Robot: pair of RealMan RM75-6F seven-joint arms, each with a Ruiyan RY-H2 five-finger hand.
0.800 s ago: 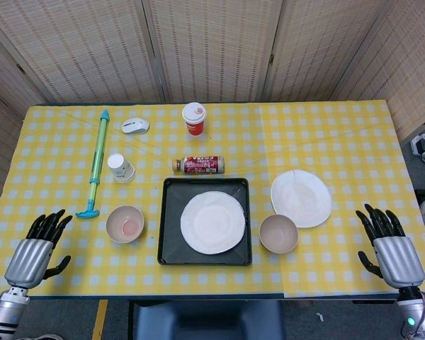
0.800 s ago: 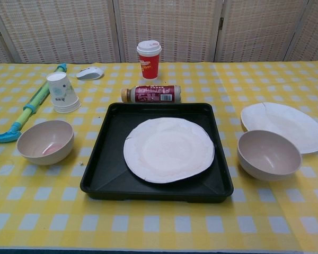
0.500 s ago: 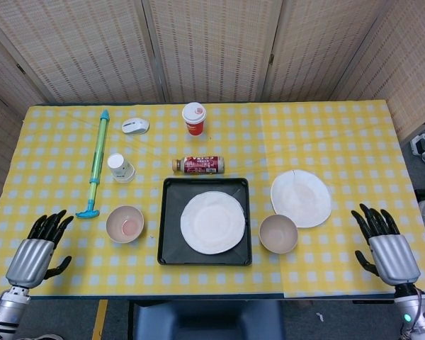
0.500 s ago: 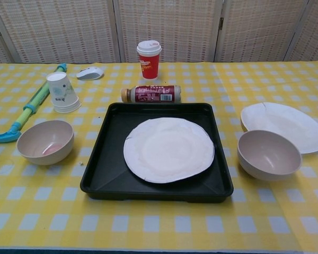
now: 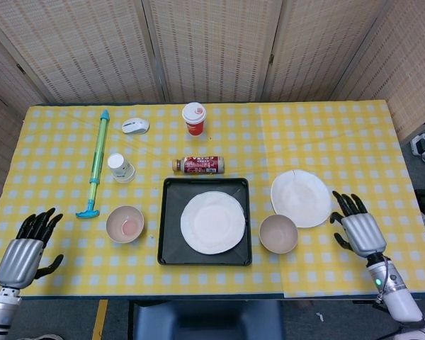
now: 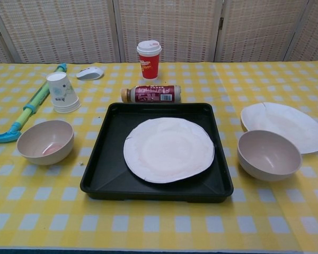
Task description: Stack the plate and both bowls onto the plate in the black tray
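A black tray (image 5: 168, 251) (image 6: 103, 161) sits at the table's front centre with a white plate (image 5: 212, 222) (image 6: 168, 150) in it. A second white plate (image 5: 301, 197) (image 6: 286, 126) lies to the tray's right. One beige bowl (image 5: 278, 234) (image 6: 268, 154) stands just right of the tray, another beige bowl (image 5: 125, 224) (image 6: 45, 141) just left of it. My right hand (image 5: 355, 228) hovers open, fingers spread, close beside the loose plate's right edge. My left hand (image 5: 23, 251) is open at the front left corner, far from the left bowl. Neither hand shows in the chest view.
Behind the tray lie a brown bottle (image 5: 198, 165) on its side, a red cup (image 5: 194, 118), a white mouse (image 5: 135, 126), an upturned paper cup (image 5: 120, 168) and a green-blue water squirter (image 5: 96, 163). Wicker screens stand behind the table.
My right hand has moved left and forward toward the loose plate's right edge. My left hand has drifted left and back toward the table corner. The dishes have not moved.
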